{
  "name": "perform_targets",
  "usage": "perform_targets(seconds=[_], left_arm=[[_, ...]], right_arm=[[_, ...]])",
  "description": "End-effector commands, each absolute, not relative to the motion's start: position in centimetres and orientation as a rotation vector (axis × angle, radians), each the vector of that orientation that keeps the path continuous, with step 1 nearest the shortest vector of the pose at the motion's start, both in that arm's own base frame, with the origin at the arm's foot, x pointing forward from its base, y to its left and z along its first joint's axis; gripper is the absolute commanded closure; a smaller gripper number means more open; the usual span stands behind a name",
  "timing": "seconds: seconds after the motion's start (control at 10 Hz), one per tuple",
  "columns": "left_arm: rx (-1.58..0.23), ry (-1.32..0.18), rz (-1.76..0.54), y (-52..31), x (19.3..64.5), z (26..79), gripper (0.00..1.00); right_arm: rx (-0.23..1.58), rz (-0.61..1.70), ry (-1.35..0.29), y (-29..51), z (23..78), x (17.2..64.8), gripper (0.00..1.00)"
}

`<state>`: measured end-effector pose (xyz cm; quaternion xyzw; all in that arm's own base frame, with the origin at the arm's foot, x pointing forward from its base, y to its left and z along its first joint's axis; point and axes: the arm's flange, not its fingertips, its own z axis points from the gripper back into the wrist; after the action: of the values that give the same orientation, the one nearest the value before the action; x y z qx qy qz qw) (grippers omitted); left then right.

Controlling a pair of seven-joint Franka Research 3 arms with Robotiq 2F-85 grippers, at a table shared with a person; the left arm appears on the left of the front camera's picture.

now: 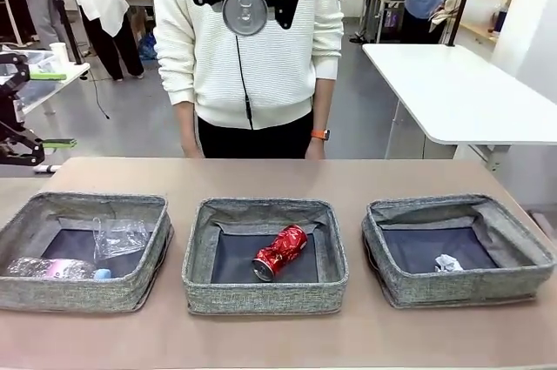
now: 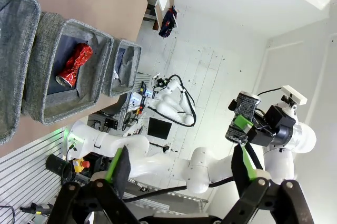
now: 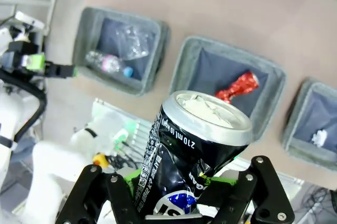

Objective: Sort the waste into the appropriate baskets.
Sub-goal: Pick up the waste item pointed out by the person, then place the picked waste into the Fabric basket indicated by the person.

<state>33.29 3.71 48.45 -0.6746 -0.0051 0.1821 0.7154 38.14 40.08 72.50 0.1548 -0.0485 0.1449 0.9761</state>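
1. Right gripper (image 1: 244, 6) was clamped on the dark blue-black can (image 1: 244, 10), high above the tabletop's far edge, in front of the person's white sweater (image 1: 261, 48). In the front view the can's silver end faced the camera, sitting between the black fingers.
2. In the right wrist view the same can stood up between the green pads, dented on its side, silver rim tilted toward the baskets below.
3. Left gripper (image 1: 39, 109) sat at the tabletop's left edge, jaws apart, nothing between them. The arm was cut off by the frame, only the fingers and green pads showing.
4. In the left wrist view both fingers rose from the bottom edge, spread wide, pointing out past the table toward the right arm with the can.
5. Three grey woven-fabric baskets sat in a row along the tabletop's near edge. Left basket (image 1: 22, 296) held a crumpled clear plastic wrapper (image 1: 120, 237) and a clear plastic bottle with pink label (image 1: 52, 268) against its near wall.
6. Middle basket (image 1: 261, 296) held the crushed red can (image 1: 280, 252), lying on its side.
7. Right basket (image 1: 452, 290) held a crumpled white paper ball (image 1: 447, 263) near its near wall.
8. Person's hands hung by the far edge, partly cut by the table line; an orange wristband (image 1: 320, 134) showed.
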Motion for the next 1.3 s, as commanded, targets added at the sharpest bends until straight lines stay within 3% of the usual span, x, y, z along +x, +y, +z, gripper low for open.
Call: perform_targets(seconds=[0.0,1.2], left_arm=[[-1.496,-0.017,0.381,3.95,33.14,48.59,0.0],[-1.496,-0.017,0.381,3.95,33.14,48.59,0.0]], right_arm=[[0.327,0.294,-0.088,40.15,72.65,37.91,1.0],[0.327,0.294,-0.088,40.15,72.65,37.91,1.0]])
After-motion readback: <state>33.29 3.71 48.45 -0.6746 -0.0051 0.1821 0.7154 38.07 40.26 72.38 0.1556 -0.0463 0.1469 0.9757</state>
